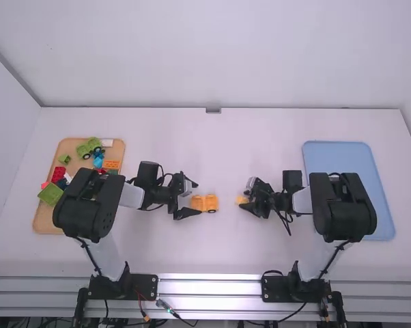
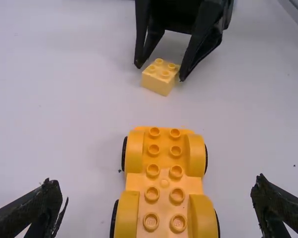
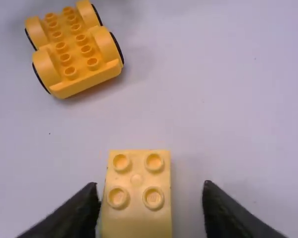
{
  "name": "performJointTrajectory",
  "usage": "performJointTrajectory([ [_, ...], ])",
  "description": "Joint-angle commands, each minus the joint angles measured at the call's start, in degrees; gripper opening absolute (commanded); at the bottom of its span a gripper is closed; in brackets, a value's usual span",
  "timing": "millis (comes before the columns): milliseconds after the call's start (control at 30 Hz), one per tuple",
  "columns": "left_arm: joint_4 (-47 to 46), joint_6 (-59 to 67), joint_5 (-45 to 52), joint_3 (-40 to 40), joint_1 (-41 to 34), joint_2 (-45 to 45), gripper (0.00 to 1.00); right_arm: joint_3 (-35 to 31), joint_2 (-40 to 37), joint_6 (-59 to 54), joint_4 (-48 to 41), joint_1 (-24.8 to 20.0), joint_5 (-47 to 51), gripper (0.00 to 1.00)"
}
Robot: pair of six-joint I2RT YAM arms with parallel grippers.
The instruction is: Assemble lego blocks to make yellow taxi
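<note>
The left gripper (image 1: 196, 199) stands open over the orange-yellow wheeled base (image 1: 211, 203). In the left wrist view, that wheeled base (image 2: 164, 183) lies between the widely parted fingers of the left gripper (image 2: 158, 201), with a gap on both sides. The right gripper (image 1: 246, 196) is low at the light yellow brick (image 1: 241, 200), right of the base. In the right wrist view, the brick (image 3: 136, 191), studs up, sits between the fingers of the open right gripper (image 3: 150, 198), closer to one finger. Brick and base (image 3: 72, 47) are apart.
A wooden tray (image 1: 45, 220) at the far left holds green, red, blue and other blocks, partly hidden by the left arm. On the right lies a blue tray (image 1: 338, 157), with the right arm over part of it. White table surface (image 1: 219, 150) extends beyond the grippers.
</note>
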Motion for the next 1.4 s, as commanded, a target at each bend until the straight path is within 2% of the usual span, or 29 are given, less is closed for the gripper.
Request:
performJointTrajectory([
  [0,-0.3,-0.4,0.6,-0.4,-0.3,0.3,0.99,0.8,0.7,-0.2,-0.2,0.1,-1.2,0.44],
  [133,-0.5,-0.4,0.6,-0.4,-0.5,0.3,0.99,0.8,0.7,-0.2,-0.3,0.0,-0.4,0.38],
  [267,-1.4,0.2,0.6,-0.4,-0.5,0.3,0.99,0.8,0.7,0.0,-0.4,0.0,0.6,0.27],
  [500,-0.5,0.2,-3.7,-2.1,-0.7,0.3,0.99,1.5,0.5,0.0,-0.4,0.1,-2.2,0.19],
  [667,4.7,0.1,-4.0,-4.5,-1.7,0.3,0.99,2.2,-0.4,0.4,-0.4,0.1,-6.4,0.16],
  [867,10.3,-3.5,-6.2,-4.8,-3.1,2.3,0.99,2.8,-3.8,-0.5,-3.8,3.3,-6.7,0.15],
  [1067,10.0,-3.4,-2.5,-1.6,-3.2,6.5,0.99,2.8,-8.5,-0.6,-5.2,7.6,-4.5,0.13],
  [1333,9.9,-3.4,-3.5,0.7,-3.2,11.1,1.00,2.9,-9.1,-0.6,-4.6,10.7,-4.1,0.12],
  [1367,10.1,-3.4,-3.7,0.9,-3.2,11.8,0.96,3.2,-9.1,-0.6,-4.9,11.1,-4.0,0.12],
])
